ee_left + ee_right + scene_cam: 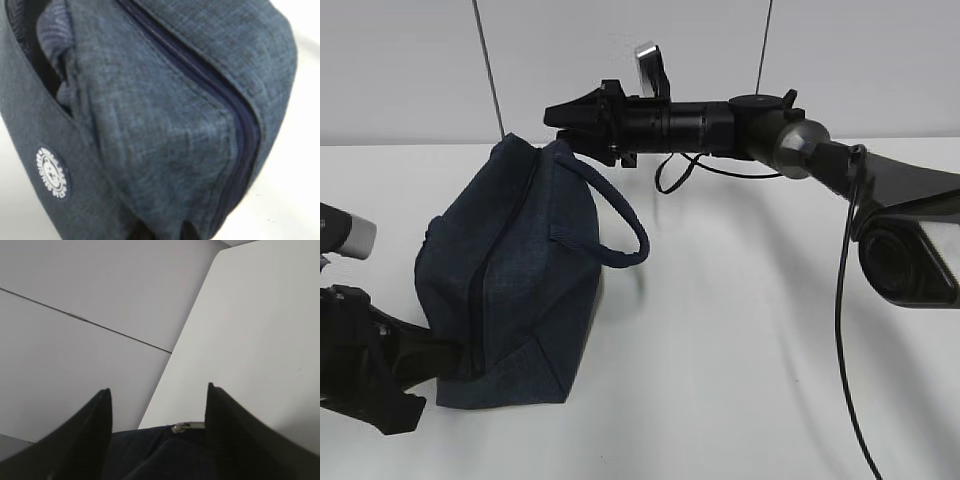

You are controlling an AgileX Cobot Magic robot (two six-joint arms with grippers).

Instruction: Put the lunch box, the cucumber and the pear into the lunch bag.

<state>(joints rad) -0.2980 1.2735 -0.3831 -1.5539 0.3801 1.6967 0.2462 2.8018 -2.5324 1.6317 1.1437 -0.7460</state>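
Observation:
The navy lunch bag (510, 270) stands on the white table, its zipper (480, 290) shut down the near side and its looped handle (620, 215) hanging to the right. My left gripper (445, 355) is shut on the bag's lower left corner. In the left wrist view the bag (165, 115) fills the frame, and a fold of fabric sits between the fingertips at the bottom edge. My right gripper (555, 115) is open and empty, level, just above the bag's top. The right wrist view shows the bag (160, 450) and its metal zipper pull (187, 427) between the spread fingers. The lunch box, cucumber and pear are out of view.
The white table (740, 350) runs right and forward of the bag. A grey panelled wall (410, 70) stands behind. The right arm's black cable (842, 300) hangs down at the right. A white round logo patch (51, 172) sits on the bag's side.

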